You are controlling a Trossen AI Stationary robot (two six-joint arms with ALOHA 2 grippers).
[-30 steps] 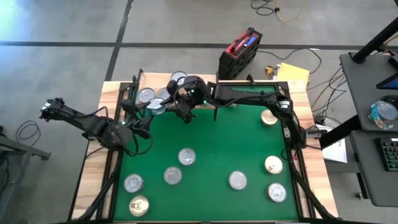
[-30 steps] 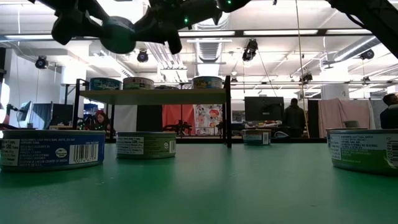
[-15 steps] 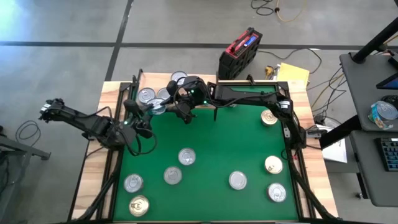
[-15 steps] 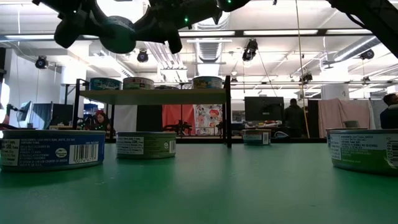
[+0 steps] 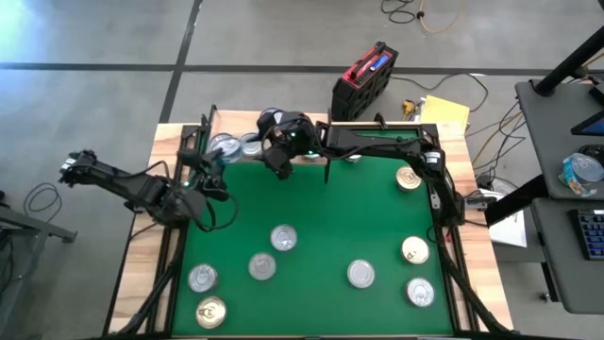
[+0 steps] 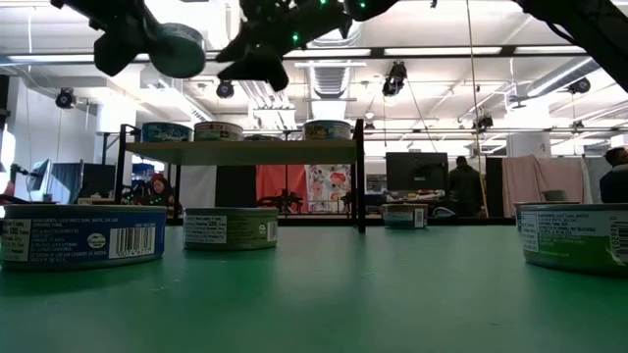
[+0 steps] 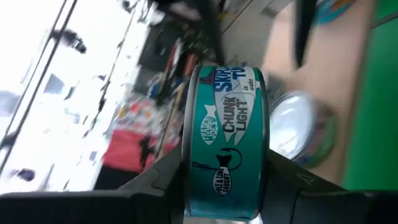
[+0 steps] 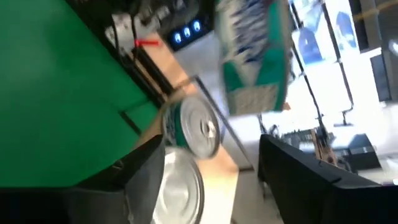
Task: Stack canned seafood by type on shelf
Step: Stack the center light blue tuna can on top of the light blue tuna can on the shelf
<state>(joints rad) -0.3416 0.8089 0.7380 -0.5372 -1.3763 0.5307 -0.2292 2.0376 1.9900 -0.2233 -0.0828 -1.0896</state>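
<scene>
My left gripper (image 7: 227,183) is shut on a teal-sided tin of canned seafood (image 7: 227,134), up in the air off the shelf's near-left corner (image 5: 211,162). The shelf (image 6: 240,148) stands at the mat's far left edge and carries a few tins (image 6: 218,130) on its board. My right gripper (image 5: 275,153) hovers open just right of the held tin and touches nothing. Its fingers (image 8: 149,168) stand wide apart in the right wrist view, where the held tin (image 8: 255,56) shows farther off. Several tins (image 5: 284,237) lie flat on the green mat (image 5: 330,217). My left gripper pinches the tin between its two fingers, one on each flat end, near the rim (image 7: 188,171). The fingers come about level from the table's left. The tin is held roughly flat, tilted, with its teal side wall (image 7: 230,112) showing, lifted clear of mat and shelf.
Loose tins sit on the mat at near left (image 5: 202,278), centre (image 5: 360,274) and right (image 5: 409,178). A red and black case (image 5: 363,80) lies on the floor beyond the table. The mat's middle (image 5: 340,208) has free room. People stand in the room behind (image 6: 464,186).
The tin has passed from my right gripper to my left. My left gripper moved up to the tin and took hold of it. My right gripper then let go, opened and drew back a little toward the far edge. The tin stayed in the air.
</scene>
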